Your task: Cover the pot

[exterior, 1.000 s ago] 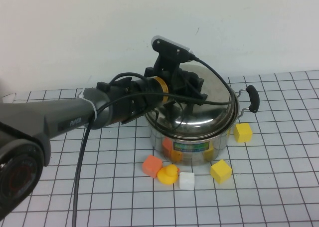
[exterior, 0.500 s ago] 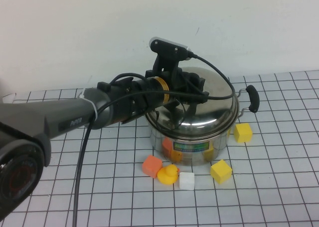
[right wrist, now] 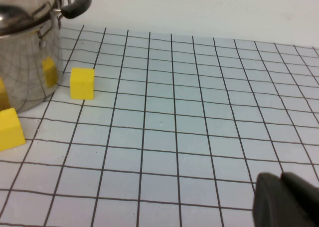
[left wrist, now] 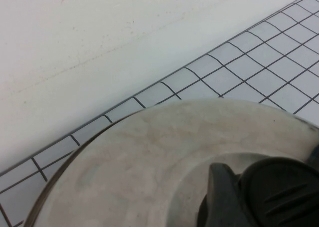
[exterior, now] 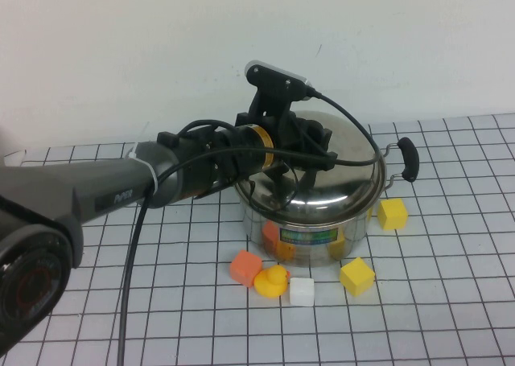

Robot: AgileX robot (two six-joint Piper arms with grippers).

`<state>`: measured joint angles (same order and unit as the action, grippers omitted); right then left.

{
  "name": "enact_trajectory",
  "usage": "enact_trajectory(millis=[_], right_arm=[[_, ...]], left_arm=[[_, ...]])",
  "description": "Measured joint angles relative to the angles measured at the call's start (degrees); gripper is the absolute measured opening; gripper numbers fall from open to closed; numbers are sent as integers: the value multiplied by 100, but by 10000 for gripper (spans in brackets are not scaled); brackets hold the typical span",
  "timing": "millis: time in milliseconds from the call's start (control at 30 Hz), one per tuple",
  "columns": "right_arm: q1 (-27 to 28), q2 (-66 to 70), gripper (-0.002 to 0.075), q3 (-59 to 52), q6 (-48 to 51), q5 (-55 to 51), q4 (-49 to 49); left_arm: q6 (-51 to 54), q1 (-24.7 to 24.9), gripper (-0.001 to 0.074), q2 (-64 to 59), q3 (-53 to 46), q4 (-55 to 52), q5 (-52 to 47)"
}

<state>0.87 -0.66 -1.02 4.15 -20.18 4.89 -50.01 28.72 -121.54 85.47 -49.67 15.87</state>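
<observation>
high: left gripper (exterior: 310, 145) sitting over lid (exterior: 342, 185) on pot (exterior: 310, 233) mid-desk, lid looking level now vs tilted a second ago, so seating nearly done | left wrist: jaws clamping lid knob (left wrist: 259, 192) | right wrist: right gripper (right wrist: 286, 199) parking low over desk (right wrist: 174, 137), jaws state cannot tell
</observation>
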Motion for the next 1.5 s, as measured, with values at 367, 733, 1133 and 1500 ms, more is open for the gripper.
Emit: enact_trajectory(millis=[367,733,1133,1500], right_arm=[[0,0,9,0,0,0,0],[0,0,9,0,0,0,0],[0,0,9,0,0,0,0],[0,0,9,0,0,0,5]], left_arm=[[-293,0,326,-26,9,-55,84],[-286,0,553,115,9,-121,-125],[-100,-259,254,1610,9,-439,-1675],[-233,-272,4,3930,-576,-400,-3788]])
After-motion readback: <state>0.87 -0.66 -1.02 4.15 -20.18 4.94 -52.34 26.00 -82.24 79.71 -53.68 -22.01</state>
